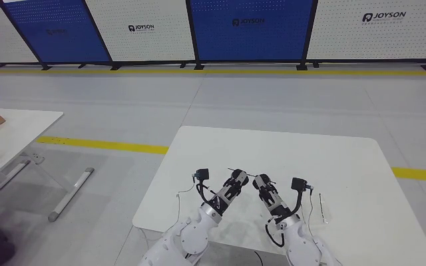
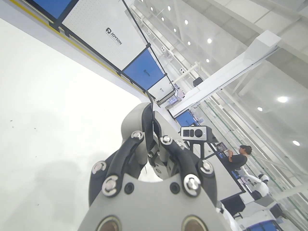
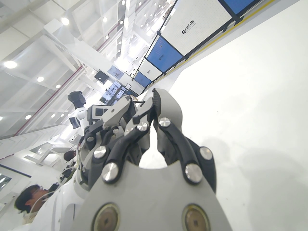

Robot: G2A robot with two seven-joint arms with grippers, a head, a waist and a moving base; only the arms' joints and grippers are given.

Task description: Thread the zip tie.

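Observation:
Both grippers hang close together above the near middle of the white table (image 1: 286, 149). My left gripper (image 1: 239, 177) (image 2: 151, 108) is shut on a thin black zip tie (image 2: 150, 98), which sticks out past its fingertips. My right gripper (image 1: 261, 180) (image 3: 154, 97) is shut too, and a short black tip pokes out between its pads. In the right wrist view, a black length of the zip tie (image 3: 139, 102) runs across from the left gripper's fingers (image 3: 120, 108) toward mine. How the tie sits inside either grip is hidden.
A thin black strip (image 1: 323, 207) lies on the table to the right of the right arm. Open tabletop stretches beyond the grippers to the far edge. Another table (image 1: 20, 130) stands off to the left, and blue and white partition panels (image 1: 253, 30) line the back.

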